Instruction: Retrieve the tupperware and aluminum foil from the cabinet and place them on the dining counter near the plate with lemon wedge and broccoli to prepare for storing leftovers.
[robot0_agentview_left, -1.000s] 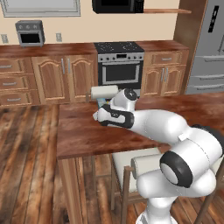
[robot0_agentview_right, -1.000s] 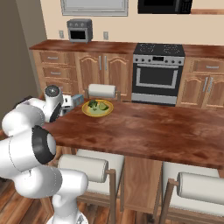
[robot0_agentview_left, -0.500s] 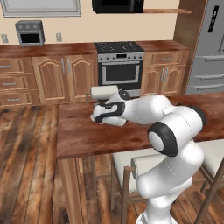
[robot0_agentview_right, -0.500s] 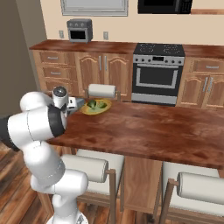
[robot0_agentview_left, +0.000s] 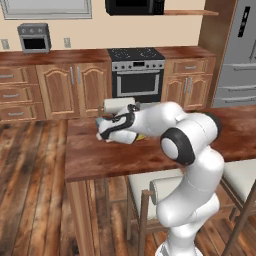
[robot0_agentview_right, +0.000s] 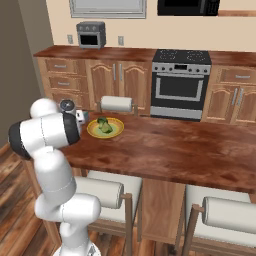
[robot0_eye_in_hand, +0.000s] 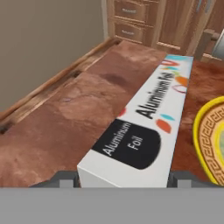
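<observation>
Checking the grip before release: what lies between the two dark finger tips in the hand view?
The long white aluminum foil box with its black label lies between them, over the reddish-brown wooden dining counter, in the hand view.

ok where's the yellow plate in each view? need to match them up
Left base view: a yellow sliver of the plate under the white forearm, centre of picture.
Right base view: plate in full, left of centre, on the dining counter, with broccoli on it.
Hand view: yellow rim at the right edge, beside the aluminum foil.
Shared landmark: the white rolled chair backrest behind the plate in both base views.
</observation>
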